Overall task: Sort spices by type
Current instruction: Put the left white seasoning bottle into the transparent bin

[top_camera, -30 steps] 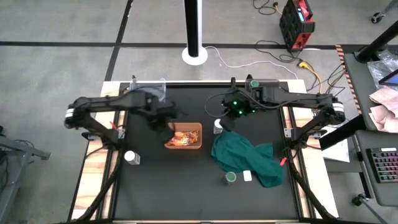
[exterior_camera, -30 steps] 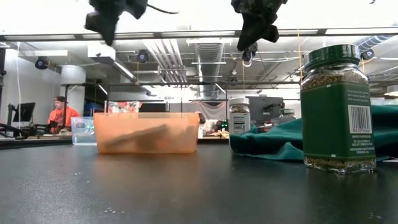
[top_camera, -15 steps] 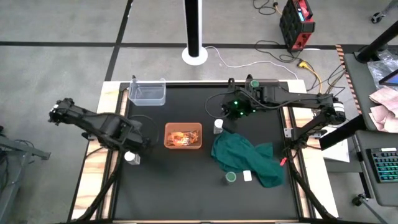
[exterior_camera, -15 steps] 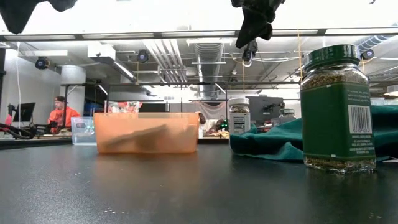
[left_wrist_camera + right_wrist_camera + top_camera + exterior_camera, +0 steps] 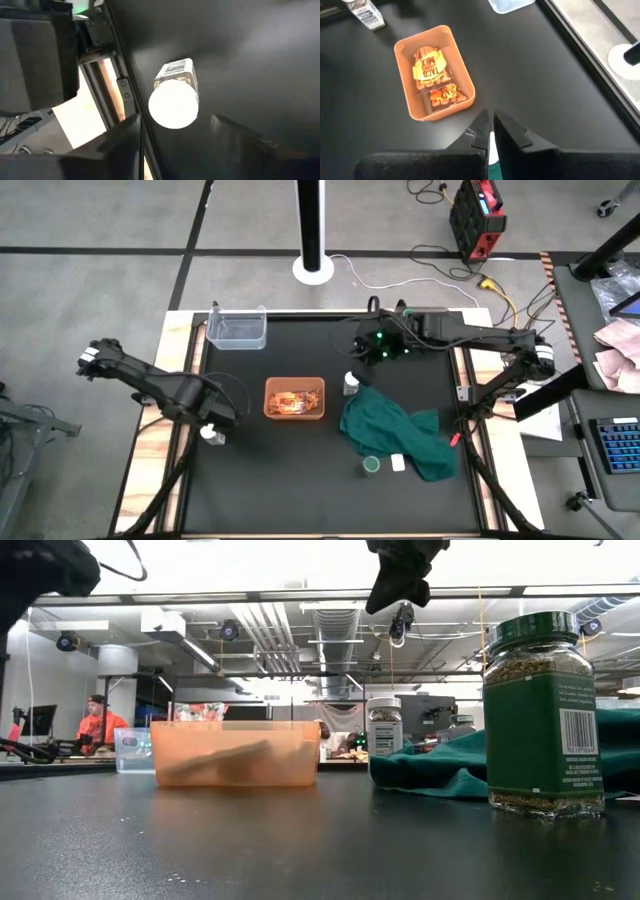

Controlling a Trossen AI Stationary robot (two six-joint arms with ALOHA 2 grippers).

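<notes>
- The black table [image 5: 300,470] is bare and wide across its front part, so a gripper can pass there.
- The orange bin [image 5: 295,399] sits in the middle and blocks the way there.
- A white-capped jar [image 5: 351,383] stands just beside the green cloth [image 5: 395,435], in the narrow gap next to the bin.
- The cloth lies lumpy on the right side, with a green-capped jar [image 5: 371,465] and a white block [image 5: 398,463] at its near edge.
- Another white-capped jar [image 5: 173,97] stands close to the table's left edge.
- A clear bin [image 5: 238,329] fills the far left corner.
</notes>
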